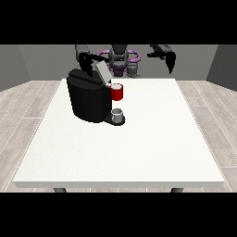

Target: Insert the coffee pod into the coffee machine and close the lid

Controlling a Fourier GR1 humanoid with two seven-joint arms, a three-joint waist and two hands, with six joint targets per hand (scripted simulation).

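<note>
The fingers [85, 65] of the hand at the view's left sit just behind the raised lid [102, 71] of the machine [87, 96]; whether they are apart or curled cannot be told. The hand at the view's right [170, 61] hangs well off to the side, fingers equally unreadable. Below the lid, a red thing [117, 92] sits at the machine, with a grey thing [118, 114] (possibly a cup) lower, just above the tabletop [139, 148]. Closing looks like the step: press the lid forward and down, evenly.
</note>
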